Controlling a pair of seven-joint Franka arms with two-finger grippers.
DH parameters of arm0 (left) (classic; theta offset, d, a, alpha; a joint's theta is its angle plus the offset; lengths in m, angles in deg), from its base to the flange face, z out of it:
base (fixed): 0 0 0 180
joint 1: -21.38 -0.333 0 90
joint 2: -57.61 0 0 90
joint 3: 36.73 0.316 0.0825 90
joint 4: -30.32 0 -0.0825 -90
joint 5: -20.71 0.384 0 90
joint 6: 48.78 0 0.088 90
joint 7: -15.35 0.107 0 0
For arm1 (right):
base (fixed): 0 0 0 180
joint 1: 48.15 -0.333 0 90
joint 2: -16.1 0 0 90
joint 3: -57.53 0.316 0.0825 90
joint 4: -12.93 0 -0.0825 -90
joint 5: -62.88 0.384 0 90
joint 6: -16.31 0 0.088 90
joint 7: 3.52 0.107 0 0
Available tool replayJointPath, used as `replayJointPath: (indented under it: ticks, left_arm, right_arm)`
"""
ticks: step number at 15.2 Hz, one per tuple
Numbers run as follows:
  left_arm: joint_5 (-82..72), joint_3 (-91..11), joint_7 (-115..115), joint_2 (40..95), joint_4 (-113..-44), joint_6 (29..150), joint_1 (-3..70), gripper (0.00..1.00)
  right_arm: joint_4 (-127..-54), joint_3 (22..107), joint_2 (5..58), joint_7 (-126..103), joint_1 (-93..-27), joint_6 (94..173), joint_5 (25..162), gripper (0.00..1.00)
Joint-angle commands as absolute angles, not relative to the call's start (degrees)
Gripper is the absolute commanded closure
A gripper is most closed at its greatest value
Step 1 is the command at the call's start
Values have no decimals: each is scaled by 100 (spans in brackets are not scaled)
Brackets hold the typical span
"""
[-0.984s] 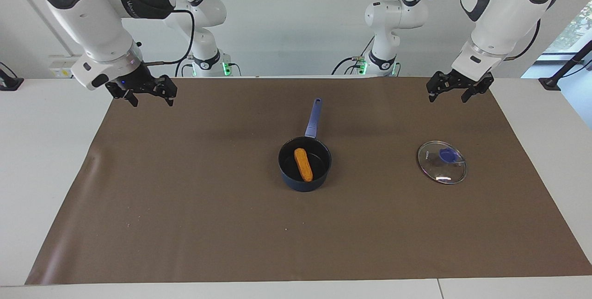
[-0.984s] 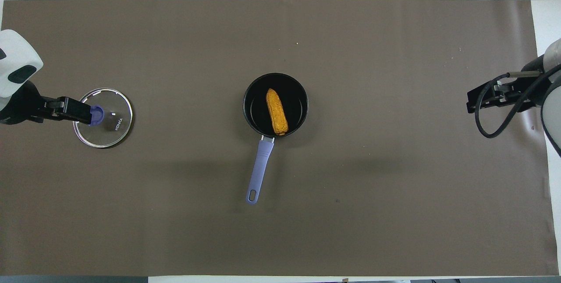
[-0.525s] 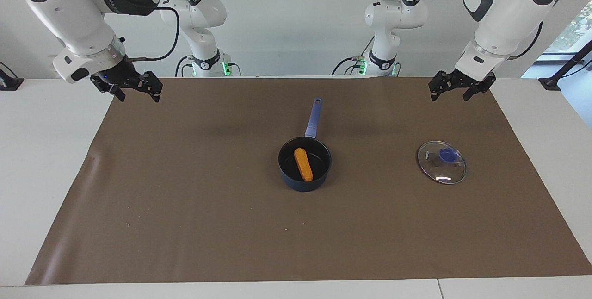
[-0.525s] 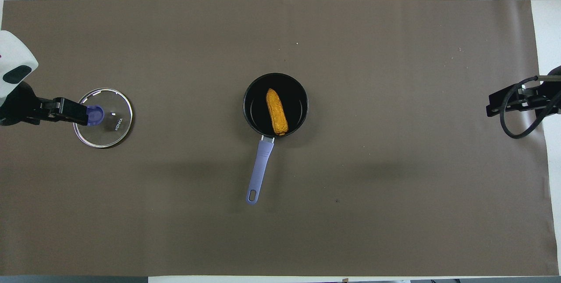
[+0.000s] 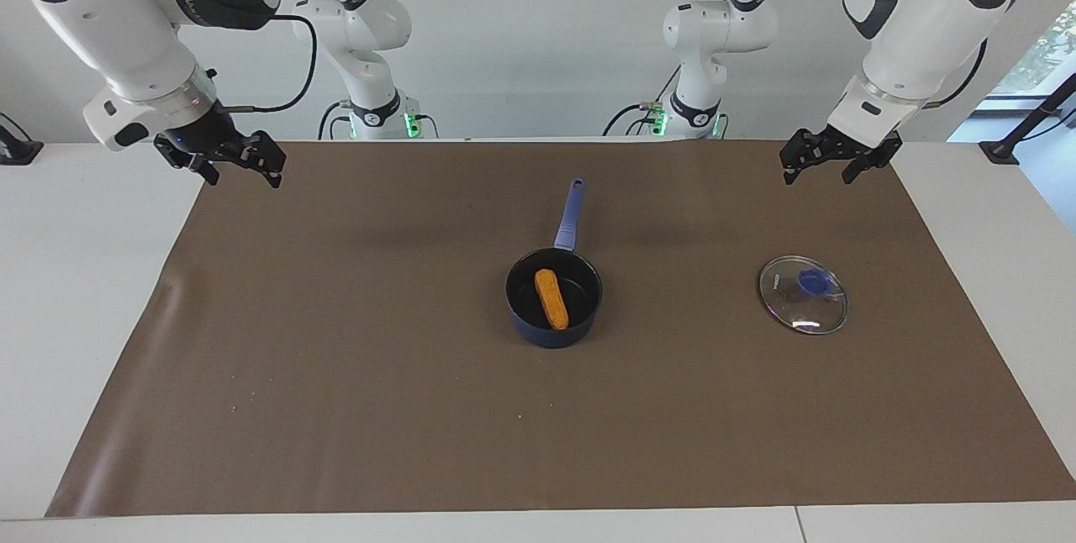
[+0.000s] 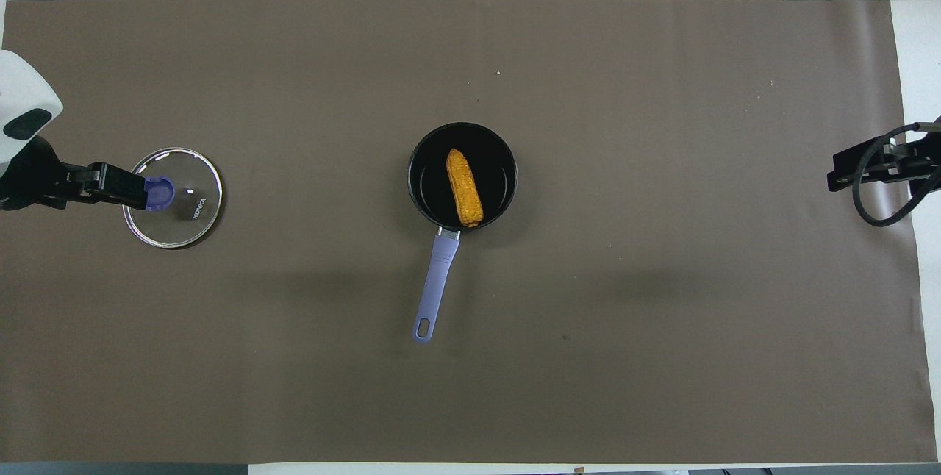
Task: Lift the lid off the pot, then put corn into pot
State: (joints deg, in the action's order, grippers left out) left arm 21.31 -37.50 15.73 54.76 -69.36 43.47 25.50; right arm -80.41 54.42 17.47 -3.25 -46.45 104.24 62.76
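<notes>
The dark blue pot (image 5: 551, 334) stands mid-mat with its long blue handle (image 5: 569, 215) pointing toward the robots. The yellow-orange corn (image 5: 551, 298) lies inside it, as the overhead view (image 6: 464, 187) also shows. The glass lid (image 5: 803, 293) with its blue knob lies flat on the mat toward the left arm's end, apart from the pot (image 6: 413, 181). My left gripper (image 5: 820, 176) is open and empty, raised over its own end of the mat. In the overhead view it (image 6: 136, 195) overlaps the lid (image 6: 187, 203) without touching. My right gripper (image 5: 242, 177) is open, empty and raised over the mat's other end.
A brown mat (image 5: 336, 358) covers most of the white table (image 5: 84, 274). The right gripper (image 6: 838, 177) shows at the mat's edge in the overhead view. Nothing else lies on the mat.
My right gripper has drawn back toward its own end of the table. The left gripper shifted only slightly. Pot, corn and lid have not moved.
</notes>
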Motion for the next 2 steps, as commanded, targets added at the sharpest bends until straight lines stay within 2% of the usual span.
replayJointPath:
  ticks: [1, 2]
  left_arm:
    - [2176, -3734, 1526, 5462, -6934, 4368, 2490, 0]
    - [2176, -3734, 1517, 5471, -6943, 4377, 2490, 0]
  right_arm:
    - [-8155, 5542, 1707, -422, -4551, 10570, 6279, 0]
    - [-8164, 5542, 1707, -413, -4551, 10561, 6279, 0]
